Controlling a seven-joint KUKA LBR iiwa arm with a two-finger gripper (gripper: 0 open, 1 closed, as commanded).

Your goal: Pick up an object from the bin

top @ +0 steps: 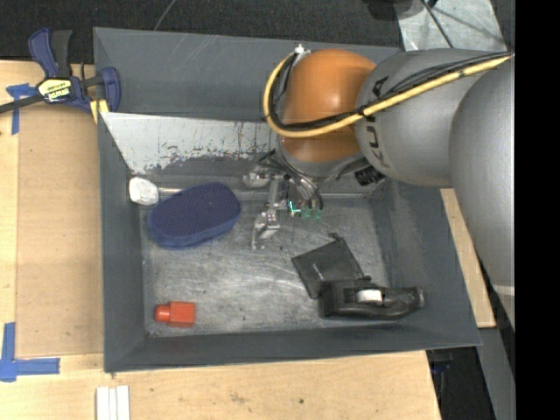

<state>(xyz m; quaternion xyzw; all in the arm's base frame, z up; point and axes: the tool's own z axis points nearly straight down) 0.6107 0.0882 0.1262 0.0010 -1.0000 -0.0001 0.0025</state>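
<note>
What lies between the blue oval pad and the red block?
Nothing: the camera view shows bare bin floor between the blue oval pad and the red block.

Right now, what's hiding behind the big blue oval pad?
A small white lump pokes out at the blue oval pad's upper-left end; anything beneath the pad is covered.

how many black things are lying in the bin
2. A flat black rectangular pad lies right of centre; a black curved plastic tool with a white patch lies beside it, by the front-right corner. The arm may hide others.
</note>
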